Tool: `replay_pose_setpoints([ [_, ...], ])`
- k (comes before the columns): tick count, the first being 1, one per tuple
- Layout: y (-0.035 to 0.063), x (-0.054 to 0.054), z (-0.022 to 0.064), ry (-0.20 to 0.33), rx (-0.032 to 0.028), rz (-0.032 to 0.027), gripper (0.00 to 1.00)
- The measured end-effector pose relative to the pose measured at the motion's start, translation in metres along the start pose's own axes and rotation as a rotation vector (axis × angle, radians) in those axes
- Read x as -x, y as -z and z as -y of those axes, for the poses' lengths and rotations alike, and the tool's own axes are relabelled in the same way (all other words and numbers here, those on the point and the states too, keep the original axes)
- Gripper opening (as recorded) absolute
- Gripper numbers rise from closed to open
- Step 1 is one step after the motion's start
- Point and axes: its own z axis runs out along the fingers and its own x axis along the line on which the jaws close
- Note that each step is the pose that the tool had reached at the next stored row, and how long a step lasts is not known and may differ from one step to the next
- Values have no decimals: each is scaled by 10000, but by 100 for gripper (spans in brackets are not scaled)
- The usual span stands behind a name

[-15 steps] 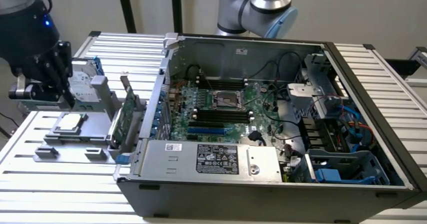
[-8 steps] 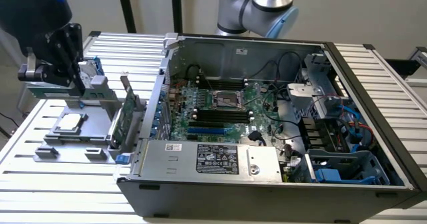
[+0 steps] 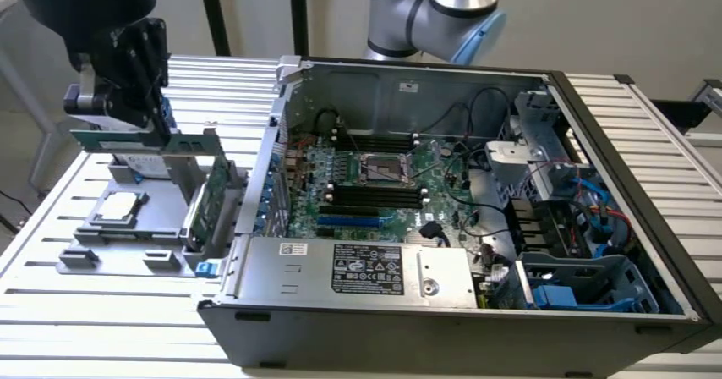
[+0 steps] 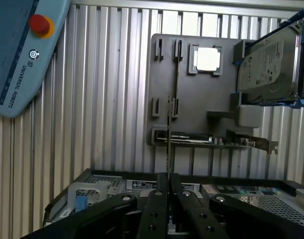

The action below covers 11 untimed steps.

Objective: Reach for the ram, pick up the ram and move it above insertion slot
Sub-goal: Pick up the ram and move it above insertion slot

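Long, thin green circuit-board ram (image 3: 118, 140), label on its face, clamped in the black end effector (image 3: 128, 125), closed on its upper edge and holding it clear above the grey holder tray (image 3: 124, 242) on the slatted desk (image 3: 68, 311). Pick-up apparently done; carry not finished. Well apart from the black insertion slots (image 3: 373, 194) at roughly 4 o'clock inside the open computer case (image 3: 451, 311). Needed, by judgement: firm, level hold and edge lined up with slots.

Parts holder (image 3: 124, 227) on the slatted table (image 3: 68, 311), beside computer case (image 3: 451, 328).
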Motion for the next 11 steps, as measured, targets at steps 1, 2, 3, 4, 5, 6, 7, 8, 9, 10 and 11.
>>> replay_pose_setpoints([
  [1,3,4,38,1,-1,2,13],
  [2,5,8,79,1,-2,5,13],
  [3,8,12,117,1,-2,6,13],
  [4,10,16,156,2,-2,7,13],
  [5,11,20,196,2,-2,8,13],
  [6,13,25,235,0,-1,8,13],
  [7,14,30,279,1,-1,8,13],
  [8,15,35,319,1,-2,10,13],
  [9,16,39,359,2,-2,10,13],
  [10,17,44,402,2,-2,10,13],
  [11,18,49,442,1,-1,10,13],
])
